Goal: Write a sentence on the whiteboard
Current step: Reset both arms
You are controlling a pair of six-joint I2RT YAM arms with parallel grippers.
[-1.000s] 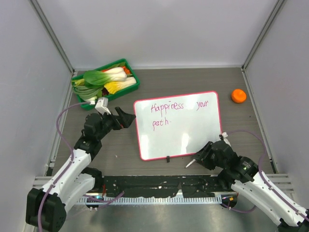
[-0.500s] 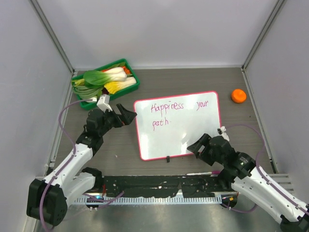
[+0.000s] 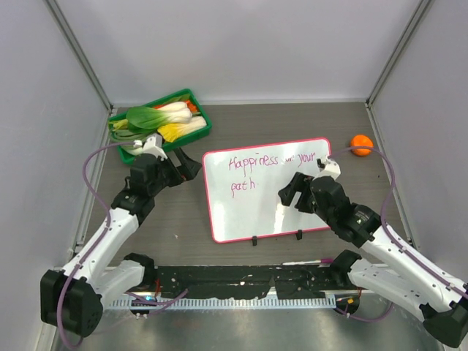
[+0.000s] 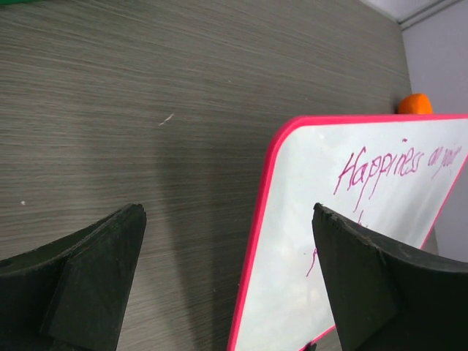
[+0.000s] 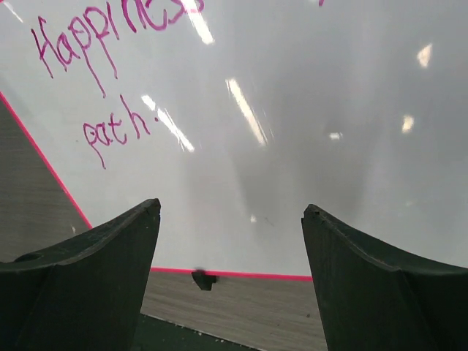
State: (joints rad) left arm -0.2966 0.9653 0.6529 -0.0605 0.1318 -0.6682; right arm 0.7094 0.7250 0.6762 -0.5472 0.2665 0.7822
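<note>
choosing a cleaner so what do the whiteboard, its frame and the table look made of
The whiteboard: glossy white coated sheet, perhaps melamine or painted steel; lights mirror in it as streaks. Its frame: smooth pink-red with rounded corners, likely plastic. The table: matte grey-brown wood grain, probably laminate.

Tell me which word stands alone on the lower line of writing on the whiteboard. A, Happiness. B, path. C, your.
B: on the whiteboard, the sentence has a top line that starts with "Happiness" and ends with "your", and only "path." is written beneath it.
</note>
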